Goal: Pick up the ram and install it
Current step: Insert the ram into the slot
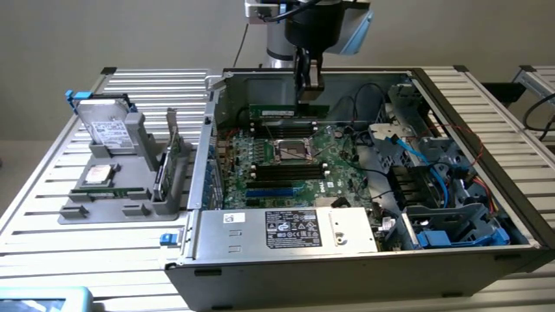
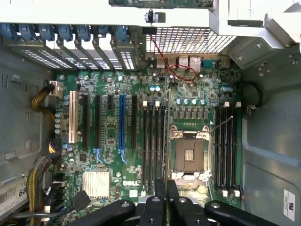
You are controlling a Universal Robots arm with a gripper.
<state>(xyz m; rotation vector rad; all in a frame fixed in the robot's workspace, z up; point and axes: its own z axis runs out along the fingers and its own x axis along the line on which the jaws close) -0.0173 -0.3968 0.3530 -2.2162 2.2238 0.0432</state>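
The ram [image 1: 289,112] is a slim green strip with a white label. It hangs level above the far part of the motherboard [image 1: 277,179] inside the open computer case. My gripper [image 1: 310,88] comes down from above and is shut on the strip's top edge. In the wrist view the ram [image 2: 168,136] shows edge-on as a thin line running out from my gripper [image 2: 166,200]. It lies between a bank of black memory slots [image 2: 154,141] and the processor socket [image 2: 189,153]. A second bank of slots [image 2: 225,146] lies on the socket's other side.
A grey holder [image 1: 82,211] at the exterior view's left carries a silver hard drive [image 1: 108,127] and an upright green card [image 1: 173,156]. The power supply box [image 1: 286,227] sits at the case front. Drive cages and blue cables [image 1: 433,169] crowd the right. Case walls [image 1: 260,81] surround the board.
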